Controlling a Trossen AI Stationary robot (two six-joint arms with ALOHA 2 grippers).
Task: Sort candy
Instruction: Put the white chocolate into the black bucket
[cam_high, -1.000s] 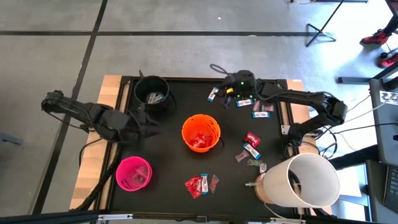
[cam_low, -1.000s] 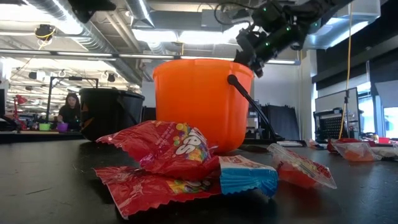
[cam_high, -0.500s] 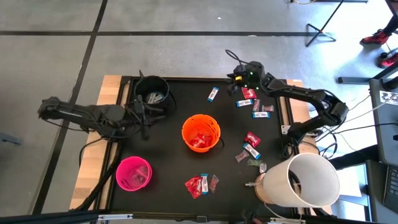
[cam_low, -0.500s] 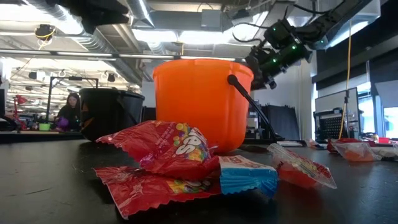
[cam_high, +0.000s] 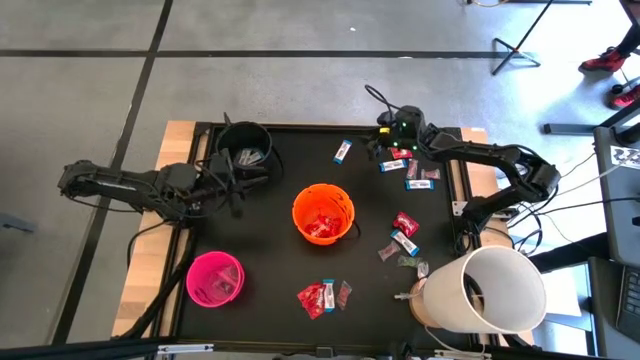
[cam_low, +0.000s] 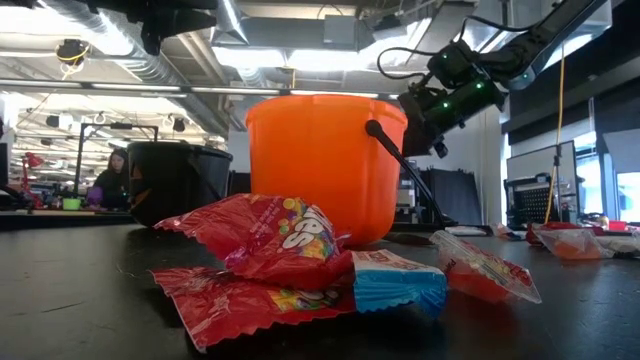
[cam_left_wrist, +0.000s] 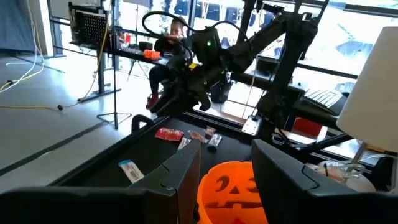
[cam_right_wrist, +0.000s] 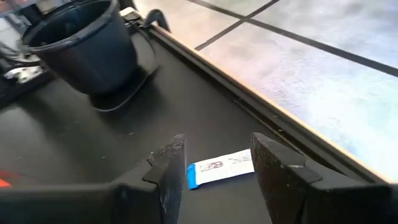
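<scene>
Nearest the low camera, red candy packets (cam_low: 270, 245) and a blue-and-white bar (cam_low: 398, 282) lie on the black bench (cam_high: 270, 250), in front of the orange bucket (cam_high: 323, 213), which holds more red packets. Beyond it, the left tool (cam_high: 235, 183) hangs beside the black bucket (cam_high: 245, 147), fingers parted and empty. At the far edge, the right tool (cam_high: 385, 148) hovers, half open and empty, facing a blue-and-white bar (cam_right_wrist: 219, 167), with more candy (cam_high: 422, 179) just beside it.
</scene>
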